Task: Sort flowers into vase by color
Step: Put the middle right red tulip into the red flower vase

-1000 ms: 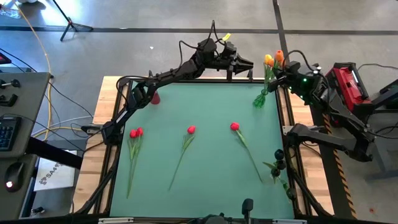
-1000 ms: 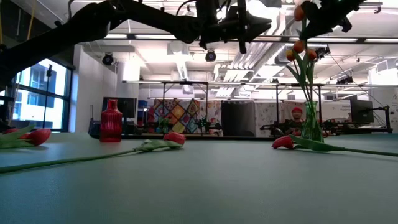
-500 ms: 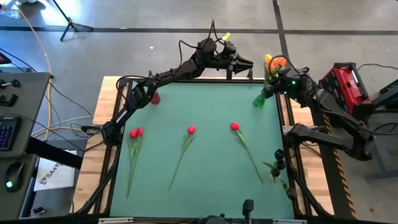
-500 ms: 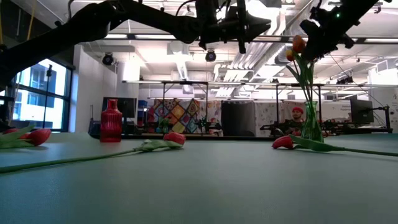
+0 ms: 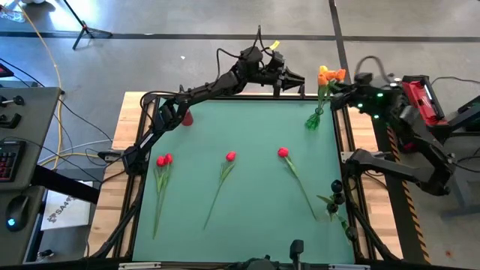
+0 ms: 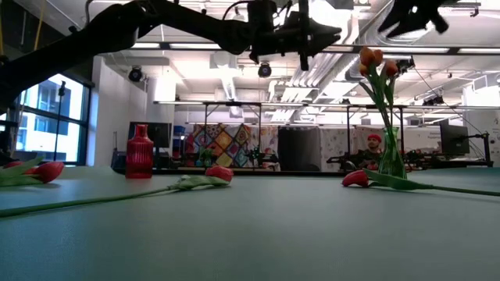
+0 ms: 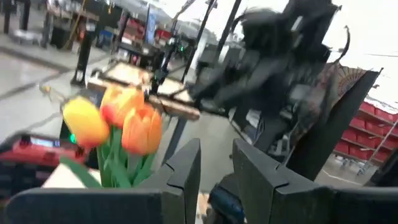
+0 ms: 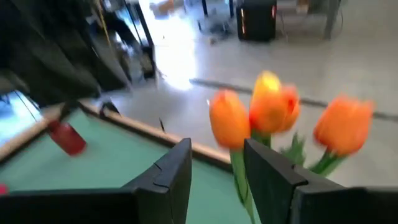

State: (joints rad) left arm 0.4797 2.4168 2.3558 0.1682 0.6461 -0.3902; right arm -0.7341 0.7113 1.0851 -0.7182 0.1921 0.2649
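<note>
A green glass vase [image 5: 313,120] [image 6: 391,162] stands at the table's far right and holds orange and yellow tulips [image 5: 328,74] [image 8: 273,112] upright by their stems. A red vase [image 5: 187,118] [image 6: 140,151] stands at the far left. Several red tulips lie flat on the green mat: two [image 5: 163,160] at the left, one [image 5: 229,157] in the middle, one [image 5: 283,152] to the right. My right gripper [image 5: 339,91] [image 8: 217,152] hangs open just right of the tulip heads, holding nothing. My left gripper [image 5: 297,77] [image 7: 216,168] waits open and level above the far edge.
Dark flowers with green leaves [image 5: 335,196] sit at the table's right edge, near the front. A small camera mount [image 5: 298,246] stands at the near edge. The wooden table rim [image 5: 129,127] frames the mat. A person shows far off in the room [image 6: 373,143].
My right gripper came down over the green vase with an orange tulip, opened and let it go, then rose and drew back toward the table's right edge. The tulip now stands in the green vase among the other orange and yellow ones.
</note>
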